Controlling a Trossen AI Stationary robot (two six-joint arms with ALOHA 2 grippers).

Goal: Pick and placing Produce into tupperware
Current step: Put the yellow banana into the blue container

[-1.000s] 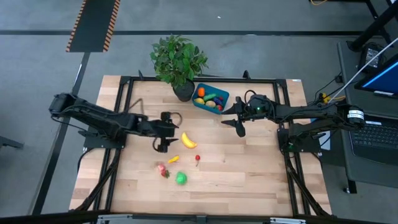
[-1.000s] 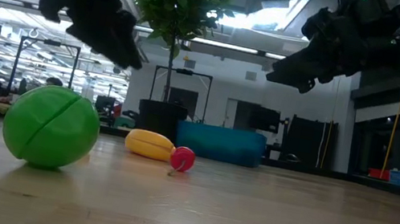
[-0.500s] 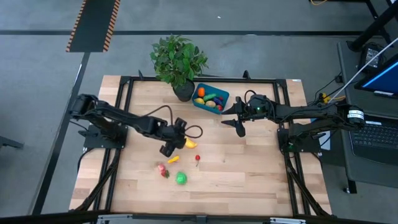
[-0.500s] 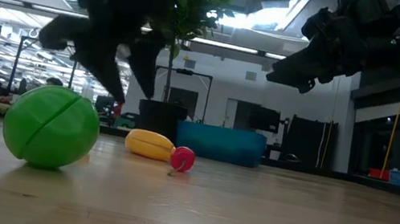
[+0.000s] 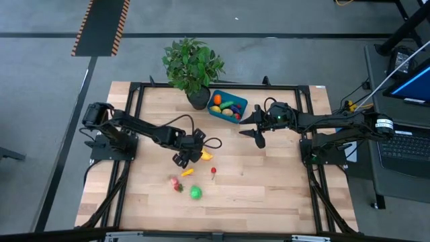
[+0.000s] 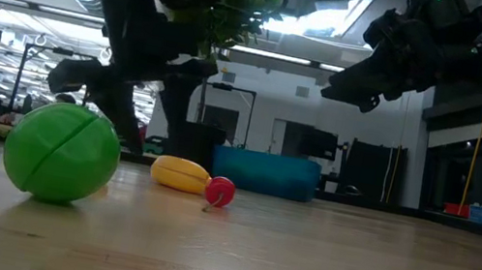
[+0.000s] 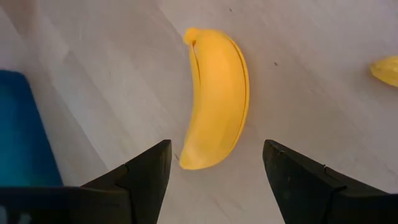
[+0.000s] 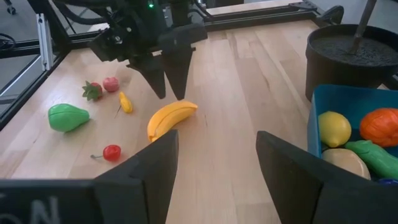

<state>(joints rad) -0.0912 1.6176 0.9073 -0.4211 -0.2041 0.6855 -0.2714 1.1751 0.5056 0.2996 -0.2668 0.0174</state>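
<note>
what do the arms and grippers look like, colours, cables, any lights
Both arms are black, thin and jointed. The left gripper has two flat, tapering dark fingers and a looping black cable. The right gripper has the same dark fingers, with a small green light glowing at its wrist.

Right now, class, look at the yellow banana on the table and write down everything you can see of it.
The banana is a small, smooth, glossy yellow toy, seemingly plastic, curved, with a stubby stem at one end and a lengthwise seam. It lies flat on the bare wooden table, near the middle, apart from the teal tupperware and the other loose produce. The left gripper hangs open just above it, fingers on either side, not yet gripping it. Only the table appears to touch it.
</note>
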